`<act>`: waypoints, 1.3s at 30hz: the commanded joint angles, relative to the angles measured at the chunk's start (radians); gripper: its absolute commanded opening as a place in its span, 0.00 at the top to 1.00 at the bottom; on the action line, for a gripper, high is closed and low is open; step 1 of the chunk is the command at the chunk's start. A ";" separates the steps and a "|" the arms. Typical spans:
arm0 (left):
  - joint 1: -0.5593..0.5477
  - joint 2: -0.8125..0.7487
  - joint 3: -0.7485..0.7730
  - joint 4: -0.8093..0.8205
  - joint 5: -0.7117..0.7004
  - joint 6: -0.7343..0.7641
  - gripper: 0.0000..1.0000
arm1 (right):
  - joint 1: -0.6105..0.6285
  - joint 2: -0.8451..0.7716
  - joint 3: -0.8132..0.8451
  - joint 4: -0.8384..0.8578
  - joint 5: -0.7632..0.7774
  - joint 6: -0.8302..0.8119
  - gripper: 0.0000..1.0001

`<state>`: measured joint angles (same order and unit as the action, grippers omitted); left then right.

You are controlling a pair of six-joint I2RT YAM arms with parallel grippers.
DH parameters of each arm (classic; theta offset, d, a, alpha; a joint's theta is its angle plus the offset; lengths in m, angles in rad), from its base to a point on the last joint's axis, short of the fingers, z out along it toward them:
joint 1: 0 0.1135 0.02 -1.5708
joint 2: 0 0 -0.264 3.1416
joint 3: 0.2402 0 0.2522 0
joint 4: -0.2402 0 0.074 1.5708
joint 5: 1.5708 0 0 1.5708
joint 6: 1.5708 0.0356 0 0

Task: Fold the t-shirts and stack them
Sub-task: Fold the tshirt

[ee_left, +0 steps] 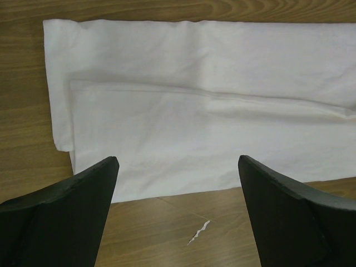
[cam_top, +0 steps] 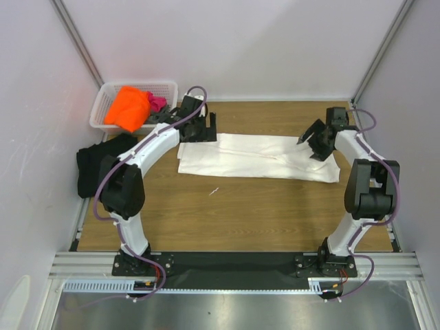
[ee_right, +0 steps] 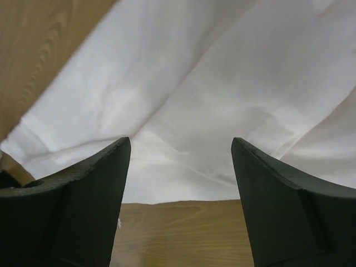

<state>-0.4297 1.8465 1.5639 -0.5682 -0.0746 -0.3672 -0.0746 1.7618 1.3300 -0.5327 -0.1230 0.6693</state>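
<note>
Top external view: the white t-shirt (cam_top: 258, 158) lies in a long folded strip mid-bench (cam_top: 240, 213). The left pincer (cam_top: 201, 128) at nine o'clock and the right pincer (cam_top: 318, 141) at three both gape empty, probably placed to fold its ends.

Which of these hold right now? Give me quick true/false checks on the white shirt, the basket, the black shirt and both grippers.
1. The white t-shirt lies folded into a long strip on the table. True.
2. The right gripper is shut on the white t-shirt. False: its jaws stand apart with nothing between them.
3. The orange t-shirt sits in the basket. True.
4. The black t-shirt lies at the table's right edge. False: it is at the left edge, beside the left arm.
5. The left gripper is open near the white t-shirt's left end. True.
</note>
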 commanded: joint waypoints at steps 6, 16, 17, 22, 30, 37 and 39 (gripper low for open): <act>0.005 -0.015 -0.021 -0.007 0.001 -0.012 0.05 | 0.027 -0.010 -0.204 0.089 0.029 0.004 0.22; 0.005 -0.001 -0.016 -0.018 0.013 0.023 0.05 | 0.001 -0.097 -0.223 0.048 0.005 0.006 0.22; 0.005 0.000 -0.012 -0.013 0.022 0.074 0.05 | -0.001 -0.101 -0.195 0.033 0.000 0.004 0.22; 0.003 0.016 0.070 -0.030 0.117 0.283 0.05 | 0.001 -0.078 0.009 -0.029 0.052 -0.013 0.22; -0.039 0.100 0.062 -0.084 0.156 0.366 0.06 | 0.025 -0.028 -0.009 -0.046 0.121 0.033 0.20; -0.080 0.160 0.005 -0.052 0.078 0.351 0.06 | 0.029 0.010 -0.097 0.031 0.114 0.039 0.20; -0.080 0.174 -0.014 -0.030 0.050 0.337 0.06 | 0.029 0.034 -0.098 0.050 0.105 0.030 0.20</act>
<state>-0.5129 2.0094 1.5658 -0.6319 0.0257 -0.0257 -0.0486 1.7679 1.2350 -0.5385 -0.0307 0.7029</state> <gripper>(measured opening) 0.941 0.798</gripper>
